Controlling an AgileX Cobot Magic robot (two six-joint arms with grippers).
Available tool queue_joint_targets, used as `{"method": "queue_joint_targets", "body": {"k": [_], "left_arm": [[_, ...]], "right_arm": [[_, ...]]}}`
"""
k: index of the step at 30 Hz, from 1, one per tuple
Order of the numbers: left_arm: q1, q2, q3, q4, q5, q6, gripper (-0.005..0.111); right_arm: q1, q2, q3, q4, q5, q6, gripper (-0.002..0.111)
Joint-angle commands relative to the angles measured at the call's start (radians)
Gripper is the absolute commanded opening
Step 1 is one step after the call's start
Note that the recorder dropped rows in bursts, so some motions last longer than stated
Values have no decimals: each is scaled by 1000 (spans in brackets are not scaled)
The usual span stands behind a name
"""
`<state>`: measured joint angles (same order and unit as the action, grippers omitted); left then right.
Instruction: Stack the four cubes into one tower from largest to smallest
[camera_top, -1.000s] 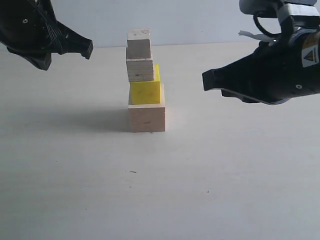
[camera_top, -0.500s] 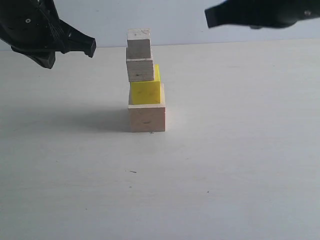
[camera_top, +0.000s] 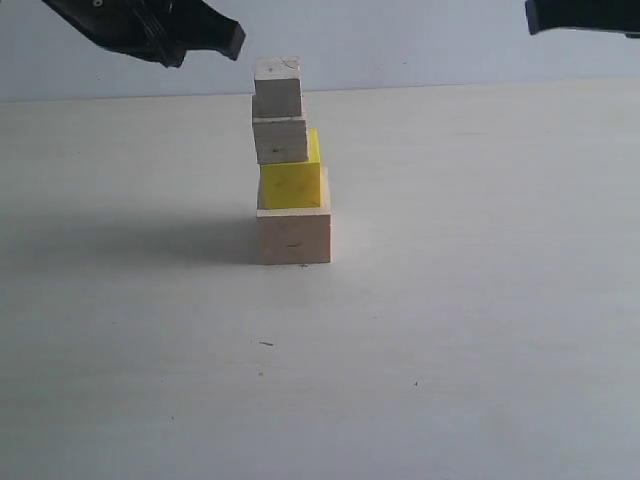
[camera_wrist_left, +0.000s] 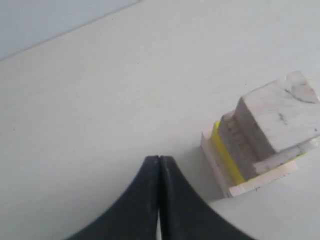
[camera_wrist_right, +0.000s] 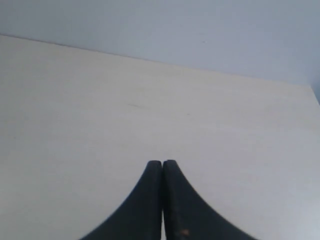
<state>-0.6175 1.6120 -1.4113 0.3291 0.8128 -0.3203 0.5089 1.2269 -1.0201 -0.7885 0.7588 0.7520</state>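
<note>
The pale surface (camera_top: 450, 350) carries little besides the tower (camera_top: 290, 165): a few small dark specks (camera_top: 265, 343) lie on it, and a plain blue-grey wall (camera_top: 400, 40) rises behind. Nothing stands between either hand and the column.

The left hand (camera_top: 236, 40) hangs high, its two black fingers pressed together and gripping nothing. The tower stands below it and a little toward the right hand's side, near but not touching. In the left wrist view the column is close beyond the closed fingertips, with bare surface between.

The right hand (camera_top: 530, 17) is also closed and empty, raised high and well apart from the tower. Its wrist view shows only bare surface and wall beyond the fingertips.

All four cubes stand in one column between the two hands. The largest cube (camera_top: 294, 237), pale bare wood, rests on the surface. The yellow cube (camera_top: 291, 186) sits on it, within its edges. The medium cube (camera_top: 280, 140) of bare wood lies on the yellow one, shifted toward the left hand's side so that it slightly overhangs there, and a strip of yellow shows on the right hand's side. The smallest cube (camera_top: 277, 87), with faint dark marks on its top face, crowns the stack. The tower's shadow falls on the surface under the left hand's side.
</note>
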Motion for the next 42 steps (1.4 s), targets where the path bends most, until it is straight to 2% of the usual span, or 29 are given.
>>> {"method": "queue_joint_targets", "body": {"k": [1,7,10,12,14,16,17,19,22,28,34,38,42], "left_arm": [[83,-42,5,-7,-19,50,0],[276,-111,64,-173,-71,308,0],[388,-132,112,-329,-103,450,0],[460,-136,154,-486,-118,576,0],[518,-136,197,-705,-126,753,0],[552,-136,240,-934,-132,943,0],[559,-136,266,-1076,-135,1070,0],[559,-134,301,-1245,-135,1230,0],[556,-113,339,-1408,-135,1364,0],[556,-15,368,-1510,-119,1403,0],[556,43,370,-1671,-11,1521,0],[556,50,370,-1762,43,1592,0],[555,56,370,-1783,52,1606,0]], "right_arm": [[-61,-2,28,21,-5,7,0],[-103,0,31,33,-28,4,0],[-104,26,38,63,-50,-32,0],[-104,60,38,130,-82,-82,0],[-104,108,38,208,-111,-136,0],[-104,156,38,298,-147,-192,0],[-104,184,38,343,-172,-227,0],[-104,234,36,434,-224,-289,0],[-104,293,36,547,-282,-362,0],[-104,348,-10,745,-281,-458,0],[-169,346,-116,930,-187,-502,0],[-239,346,-187,1150,-101,-690,0],[-312,367,-227,1391,16,-888,0]]}}
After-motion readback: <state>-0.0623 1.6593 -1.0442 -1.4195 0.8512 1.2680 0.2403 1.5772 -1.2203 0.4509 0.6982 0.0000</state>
